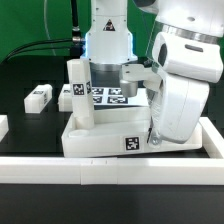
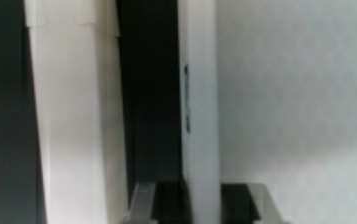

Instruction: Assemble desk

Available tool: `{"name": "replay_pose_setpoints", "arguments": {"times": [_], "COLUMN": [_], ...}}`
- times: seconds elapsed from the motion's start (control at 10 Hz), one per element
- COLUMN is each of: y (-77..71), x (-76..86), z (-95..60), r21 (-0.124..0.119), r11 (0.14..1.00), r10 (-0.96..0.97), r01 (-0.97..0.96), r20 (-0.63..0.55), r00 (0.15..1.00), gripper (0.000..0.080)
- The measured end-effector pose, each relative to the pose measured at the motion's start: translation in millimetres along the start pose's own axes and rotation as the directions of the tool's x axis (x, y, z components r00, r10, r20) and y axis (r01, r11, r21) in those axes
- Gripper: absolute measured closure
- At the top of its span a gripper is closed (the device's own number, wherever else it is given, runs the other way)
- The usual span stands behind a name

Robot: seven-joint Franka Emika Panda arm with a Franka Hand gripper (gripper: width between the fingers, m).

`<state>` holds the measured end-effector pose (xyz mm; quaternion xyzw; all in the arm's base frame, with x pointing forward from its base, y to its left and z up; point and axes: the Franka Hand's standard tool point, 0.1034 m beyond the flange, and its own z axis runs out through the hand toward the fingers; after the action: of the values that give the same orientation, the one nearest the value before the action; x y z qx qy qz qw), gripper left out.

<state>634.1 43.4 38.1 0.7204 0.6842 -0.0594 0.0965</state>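
Note:
The white desk tabletop [image 1: 100,136] lies at the middle of the table with a tag on its front wall. One white square leg [image 1: 78,92] stands upright in its corner socket toward the exterior view's left. My gripper [image 1: 146,92] reaches down at the tabletop's front wall, right of its middle, partly hidden by my own arm. In the wrist view my gripper [image 2: 196,203] is shut, with a thin white wall of the tabletop [image 2: 281,110] running between the dark fingers [image 2: 242,205]. A second white strip [image 2: 68,110] runs alongside it across a dark gap.
The marker board [image 1: 108,96] lies behind the tabletop. A loose white leg [image 1: 38,97] lies toward the exterior view's left, and another white part [image 1: 3,125] sits at that edge. Long white border rails [image 1: 110,172] run along the front. The robot's base [image 1: 108,40] stands at the back.

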Motion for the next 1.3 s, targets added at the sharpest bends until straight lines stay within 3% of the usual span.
{"name": "replay_pose_setpoints", "arguments": {"times": [0.1, 0.2, 0.3, 0.4, 1.0, 1.1, 1.2, 1.3], "y": [1.1, 3.5, 12.4, 11.6, 12.2, 12.6, 16.4, 18.4], "x": [4.4, 10.5, 21.4, 23.9, 21.3, 19.4, 17.4, 13.9], "z": [-0.8, 2.3, 5.4, 8.3, 4.5, -3.2, -11.2, -18.6], "r21": [-0.002, 0.038, 0.043, 0.055, 0.05, 0.054, 0.047, 0.05], "r11": [1.0, 0.999, 0.999, 0.998, 0.999, 0.999, 0.999, 0.999], "r10": [-0.003, -0.01, -0.018, -0.019, -0.002, -0.002, -0.003, -0.004], "r01": [0.003, 0.01, 0.017, 0.017, 0.001, 0.0, 0.002, 0.002], "r20": [-0.004, 0.013, 0.015, 0.021, 0.024, 0.028, 0.03, 0.038], "r00": [1.0, 1.0, 1.0, 1.0, 1.0, 1.0, 1.0, 0.999], "gripper": [0.0737, 0.0737, 0.0737, 0.0737, 0.0737, 0.0669, 0.0669, 0.0463]}}
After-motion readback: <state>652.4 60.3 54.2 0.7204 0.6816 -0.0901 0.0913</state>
